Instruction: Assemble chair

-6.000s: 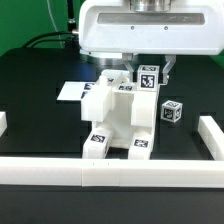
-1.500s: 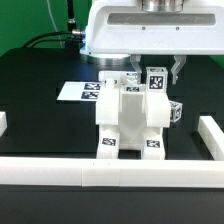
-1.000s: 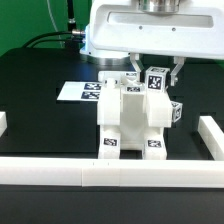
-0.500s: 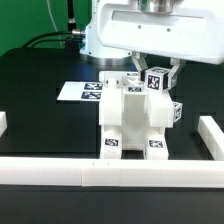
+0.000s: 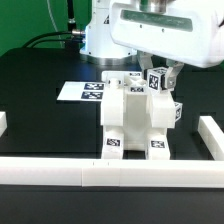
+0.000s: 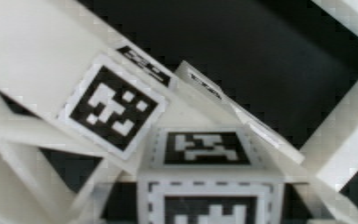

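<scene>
Step in hand, as I'm judging it, is fitting a small cube-shaped nut to the chair. The jaws are sitting narrow, clamping a small white plastic cube with black-and-white marker tags on its faces, one jaw on each side, right under the arm's big white wrist housing point(image 5: 165, 25). The nut is hanging roughly upright, maybe slightly turned. It is at the upper rear corner of the chunky white plastic chair assembly point(image 5: 128, 120), on the exterior view's right. It looks to be touching the assembly or just beside it, and I can't tell whether it is seated.

The assembly is standing mid-way across the black table point(image 5: 40, 120), near the long low white front border rail point(image 5: 110, 172). The thin flat white marker board point(image 5: 80, 91) is lying behind it toward the exterior view's left. Another tagged white piece point(image 5: 176, 110) is showing low at the assembly's right flank, and I can't tell if it's joined or loose.

The wrist view is giving me only blurred tagged white faces up close, so I'm getting no read on alignment there.

For the next move I'm expecting to release the nut after this turn. I'd release only once it stands alone. I'm watching for the assembly sliding or tipping under a sideways push.
</scene>
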Robot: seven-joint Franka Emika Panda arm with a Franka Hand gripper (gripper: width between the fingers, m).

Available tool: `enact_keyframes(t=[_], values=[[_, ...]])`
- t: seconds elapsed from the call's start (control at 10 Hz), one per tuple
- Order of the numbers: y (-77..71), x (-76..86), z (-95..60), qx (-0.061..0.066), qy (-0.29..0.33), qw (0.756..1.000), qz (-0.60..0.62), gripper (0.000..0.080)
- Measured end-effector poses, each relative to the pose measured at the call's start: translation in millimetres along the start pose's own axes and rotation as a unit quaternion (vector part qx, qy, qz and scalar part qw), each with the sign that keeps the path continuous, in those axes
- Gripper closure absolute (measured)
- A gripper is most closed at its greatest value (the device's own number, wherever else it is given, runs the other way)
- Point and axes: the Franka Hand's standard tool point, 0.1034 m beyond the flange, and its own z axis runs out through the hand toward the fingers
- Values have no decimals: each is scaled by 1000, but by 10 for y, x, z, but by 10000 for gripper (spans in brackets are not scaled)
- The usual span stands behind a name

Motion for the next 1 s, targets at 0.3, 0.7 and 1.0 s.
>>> enact_keyframes(t=[0.3,0.7,1.0], values=[[-14,-28,2,4,-7,996,92,515],[-33,-47,-3,3,-10,997,74,211],[-38,-48,1,3,-9,999,-33,152]])
